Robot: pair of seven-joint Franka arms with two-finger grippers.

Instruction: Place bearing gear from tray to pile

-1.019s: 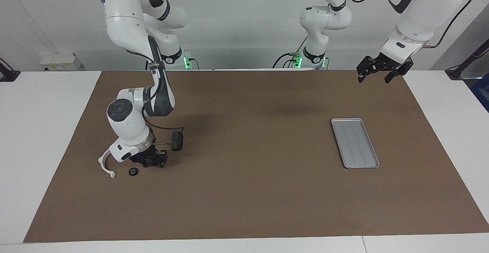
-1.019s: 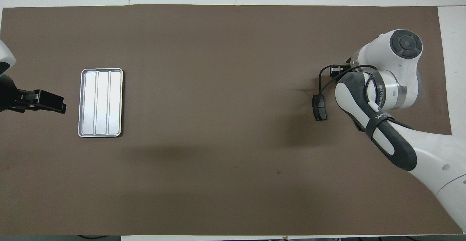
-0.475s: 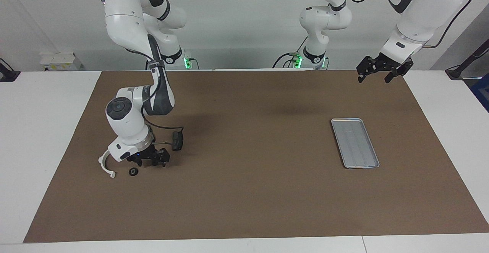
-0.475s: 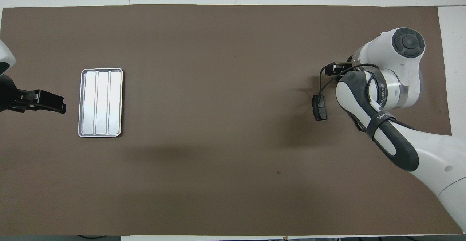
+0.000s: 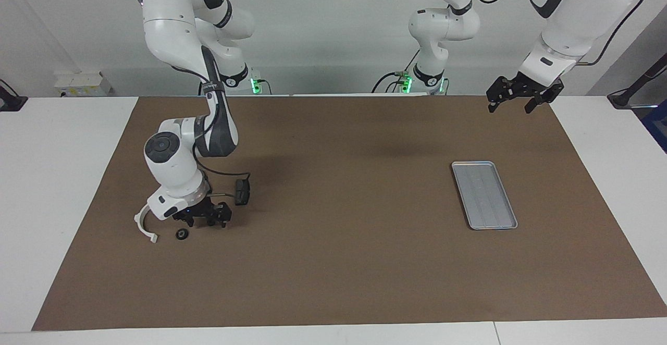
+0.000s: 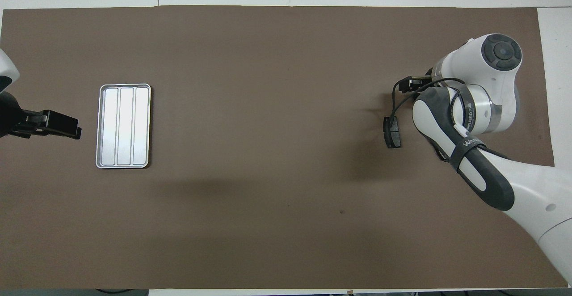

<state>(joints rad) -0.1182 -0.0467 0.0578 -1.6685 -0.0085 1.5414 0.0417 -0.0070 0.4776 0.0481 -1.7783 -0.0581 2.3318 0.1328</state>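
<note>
Facing view: your right tool (image 5: 207, 219) hangs just above the counter (image 5: 333, 261) at the right arm's end, fingers apart and holding nothing. The bearing gear (image 5: 182, 234), a small dark ring, lies flat on the counter just beside that tool, between it and the white half-ring bracket (image 5: 143, 223); one dark pad (image 5: 242, 191) lies nearer the robots, and I cannot make out a second pad here. The tray (image 5: 484, 194) sits well apart at the left arm's end and looks empty. Your left tool (image 5: 519, 94) waits high over the mat's edge near its base, fingers apart. Overhead view: the right arm's wrist covers the gear and bracket, so only the dark pad (image 6: 392, 132) and a tip of the right tool (image 6: 409, 83) show; the tray (image 6: 124, 126) shows bare ridges, and the left tool (image 6: 56, 124) hovers beside it. Judgement: the gear appears delivered to the pile, so the step in hand is the retreat. Lift the right tool straight up before swinging away, keep the fingers spread so nothing snags, and watch that the trailing cable does not drag the pad.
</note>
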